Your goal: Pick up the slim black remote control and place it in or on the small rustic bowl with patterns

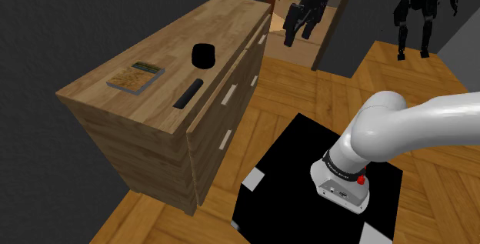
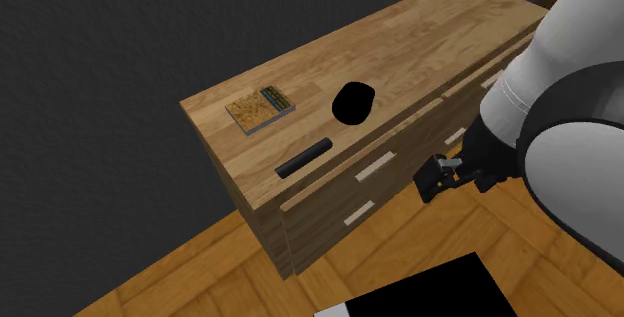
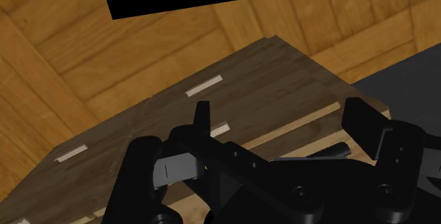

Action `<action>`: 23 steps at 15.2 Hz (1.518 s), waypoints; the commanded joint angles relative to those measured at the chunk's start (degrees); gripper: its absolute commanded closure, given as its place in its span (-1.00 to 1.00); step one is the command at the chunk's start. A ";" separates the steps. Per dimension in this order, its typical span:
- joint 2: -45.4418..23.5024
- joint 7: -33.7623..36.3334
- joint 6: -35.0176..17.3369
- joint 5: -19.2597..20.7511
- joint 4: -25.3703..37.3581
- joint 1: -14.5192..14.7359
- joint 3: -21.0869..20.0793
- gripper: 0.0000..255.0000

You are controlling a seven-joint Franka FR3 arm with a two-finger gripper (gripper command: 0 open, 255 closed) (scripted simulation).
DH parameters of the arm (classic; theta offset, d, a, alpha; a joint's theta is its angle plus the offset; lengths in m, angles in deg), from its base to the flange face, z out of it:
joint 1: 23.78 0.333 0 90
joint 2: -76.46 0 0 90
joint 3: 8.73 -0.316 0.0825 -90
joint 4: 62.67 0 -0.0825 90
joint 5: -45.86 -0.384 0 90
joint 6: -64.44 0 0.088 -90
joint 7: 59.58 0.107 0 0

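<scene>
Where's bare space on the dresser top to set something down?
Biggest free patch: the dresser top beyond the black bowl, out to the end at the shoulder view's upper right. A narrower strip lies between the remote and the opposite end. Crowded in the middle, where bowl, remote and flat patterned box cluster.

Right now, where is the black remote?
In the shoulder view, the remote lies on the dresser near its drawer-side edge, below the black bowl.
</scene>
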 commanded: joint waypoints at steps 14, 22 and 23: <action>-20.47 28.31 -17.54 -9.03 1.14 -3.73 -12.37 -1.00; -37.57 44.89 -27.23 -9.40 8.16 -5.73 -17.16 -1.00; -39.82 46.94 -28.28 -9.15 9.32 -5.85 -17.49 -1.00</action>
